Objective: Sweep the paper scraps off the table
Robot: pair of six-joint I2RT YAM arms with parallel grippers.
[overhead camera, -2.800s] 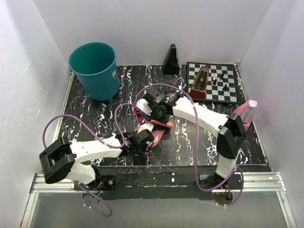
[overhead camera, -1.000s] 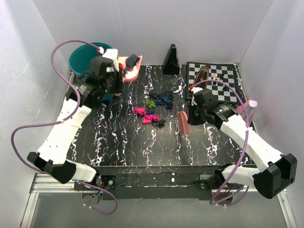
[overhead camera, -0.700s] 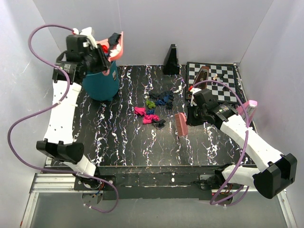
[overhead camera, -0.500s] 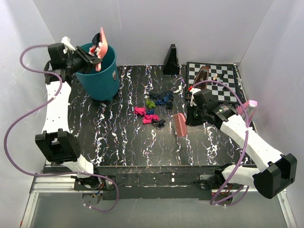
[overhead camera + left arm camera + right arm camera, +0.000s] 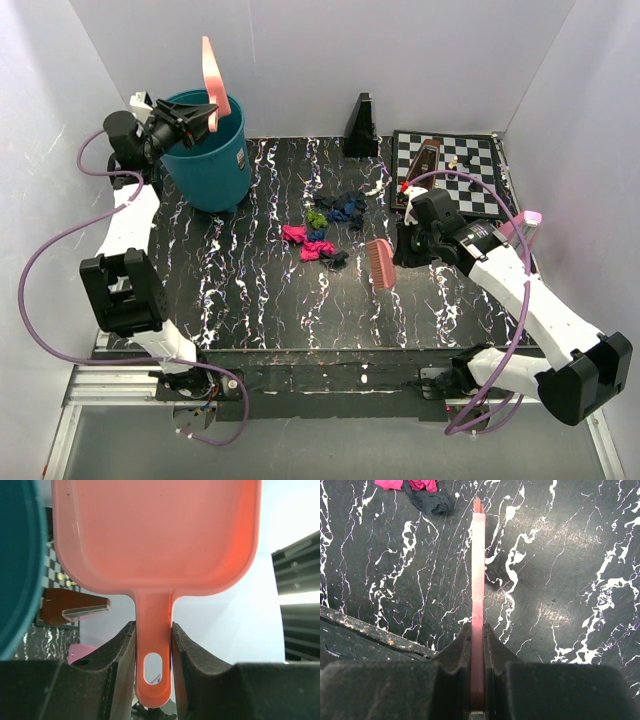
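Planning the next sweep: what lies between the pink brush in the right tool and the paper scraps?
Nothing, only bare table. The top view shows the brush just right of the paper scraps; the right wrist view agrees.

Dustpan (image 5: 155,535): front lip runs off the top edge of the left wrist view.
Bin (image 5: 17,565): only a teal curve of wall shows, at that view's left edge.
Paper scraps (image 5: 431,502): in the right wrist view just one dark wad and one magenta, the magenta cut by the top edge.
Brush (image 5: 478,565): seen edge-on, with its bristles showing at the far tip; its handle is hidden inside the right gripper (image 5: 477,627).
Chess pieces (image 5: 453,164): too small to tell their kinds.
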